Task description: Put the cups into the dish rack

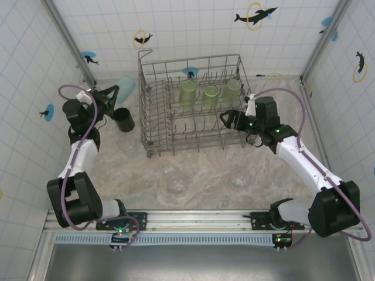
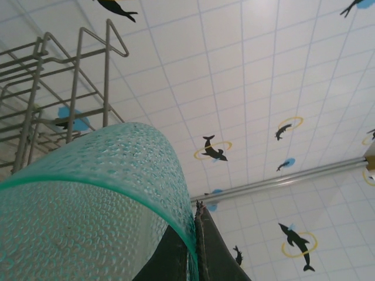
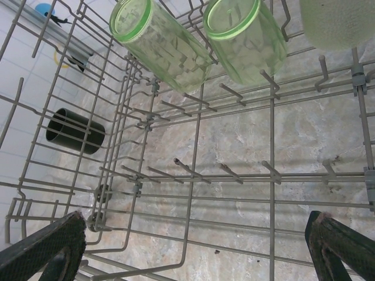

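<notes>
The desk [image 1: 205, 167] has a pale, marbled top. A grey wire dish rack [image 1: 153, 126] stands on its far middle part. A black mug [image 1: 123, 119] stands just left of the rack. Nearer the front sit a clear cup [image 1: 177, 182] and, further right, a second clear cup [image 1: 240, 178], well apart.

My left arm [image 1: 79, 155] rises along the left side from a low elbow near its base, the wrist angled upward and to the right. The left gripper [image 1: 111, 93] is clamped tight, its fingers [image 2: 181, 254] pinching the wall of the teal cup [image 1: 125, 86]. My right arm [image 1: 304, 164] stretches forward and inward, wrist pointing left. The right gripper [image 3: 193, 246] stands spread wide, holding nothing.
</notes>
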Tool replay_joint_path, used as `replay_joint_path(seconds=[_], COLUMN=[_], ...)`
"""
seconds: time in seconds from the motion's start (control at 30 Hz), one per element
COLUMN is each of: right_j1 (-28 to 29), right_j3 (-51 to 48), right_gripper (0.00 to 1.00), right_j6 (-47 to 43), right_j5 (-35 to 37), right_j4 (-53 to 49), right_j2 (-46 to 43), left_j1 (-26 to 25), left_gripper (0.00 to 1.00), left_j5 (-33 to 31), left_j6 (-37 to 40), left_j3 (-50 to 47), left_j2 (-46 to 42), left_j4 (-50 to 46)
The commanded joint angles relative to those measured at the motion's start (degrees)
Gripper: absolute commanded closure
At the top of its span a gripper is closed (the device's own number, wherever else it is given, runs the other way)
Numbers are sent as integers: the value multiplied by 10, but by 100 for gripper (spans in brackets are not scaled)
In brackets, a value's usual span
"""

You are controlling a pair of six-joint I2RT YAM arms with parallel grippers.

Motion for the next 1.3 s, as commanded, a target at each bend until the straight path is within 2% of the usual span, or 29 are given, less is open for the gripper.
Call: replay_joint_path(seconds=[0.0,0.37,0.7,0.8,1.03,1.27], right_j1=[4,6,6,5,4,2], right_j3=[-4,15,56,71,75,83], right_gripper=[0,0,0,0,0,0], right_j6=[13,34,81,83,148,204], right_j5=[-4,-12,-90,-85,-103,-114], right_j4=[32,62,127,128,210,264], right_j2=[5,32,72,81,94,115], left_j1=[-5,-72,-155,-184,-253,-290], left_gripper=[100,100,100,100,100,100], left_j5=[17,8,-9,-36,-42,-48], left_j6=[-5,0,-7,-8,-11,-41], left_j3=[31,48,89,82,108,100], left_j2=[2,14,49,52,97,131], left_j4=[54,54,49,68,82,143])
